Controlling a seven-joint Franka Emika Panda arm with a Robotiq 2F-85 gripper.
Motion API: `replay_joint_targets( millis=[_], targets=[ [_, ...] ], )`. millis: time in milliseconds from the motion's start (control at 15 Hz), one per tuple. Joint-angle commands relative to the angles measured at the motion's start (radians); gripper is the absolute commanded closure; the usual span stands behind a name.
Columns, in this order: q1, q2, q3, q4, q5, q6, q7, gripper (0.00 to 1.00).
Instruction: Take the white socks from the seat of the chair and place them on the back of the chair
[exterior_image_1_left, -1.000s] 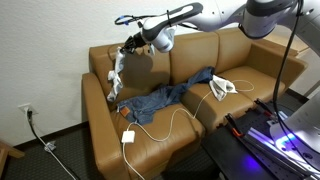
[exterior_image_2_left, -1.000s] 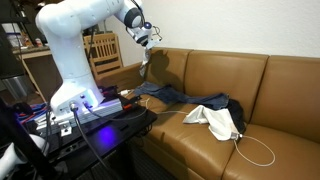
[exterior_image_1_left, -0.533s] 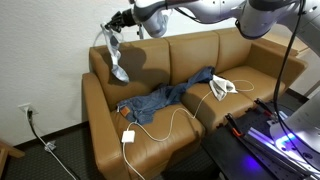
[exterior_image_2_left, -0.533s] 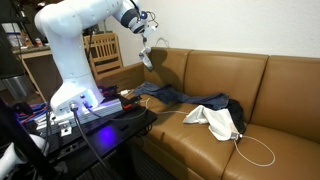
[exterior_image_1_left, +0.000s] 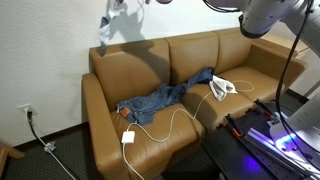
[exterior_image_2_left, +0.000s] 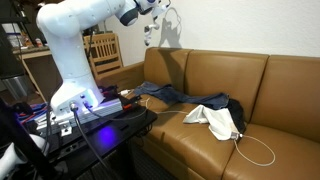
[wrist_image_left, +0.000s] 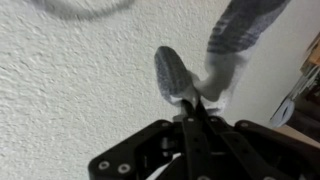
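Note:
The white-and-grey socks hang from my gripper high above the brown couch's backrest, at its end nearest the wall. In an exterior view the socks dangle against the white wall above the couch back. My gripper is near the top edge of that view. In the wrist view my gripper is shut on the socks, with the textured white wall behind them.
Blue jeans lie across the couch seat. A white garment lies on the seat beside them, and a white cable with charger trails over the seat front. A wooden chair stands behind the robot base.
My gripper has lifted the socks from in front of the backrest to well above it, up against the wall.

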Motion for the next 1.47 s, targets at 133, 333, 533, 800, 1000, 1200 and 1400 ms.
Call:
replay_joint_targets(
  millis=[133,333,533,800,1000,1200,1400],
  targets=[
    [0.017,0.018,-0.013,0.015,-0.01,0.06,-0.002,0.99],
    [0.059,0.283,0.273,0.107,-0.247,0.248,-0.123,0.99],
    [0.057,0.294,0.277,0.192,-0.513,0.287,0.128,0.99],
    [0.096,0.32,0.369,0.387,-0.804,0.284,0.367,0.99],
    [0.16,0.298,0.462,0.559,-0.992,0.277,0.479,0.99],
    [0.113,0.292,0.689,0.542,-1.166,0.275,0.405,0.99],
    [0.108,0.287,0.856,0.561,-1.137,0.275,0.267,0.99]
  ],
)
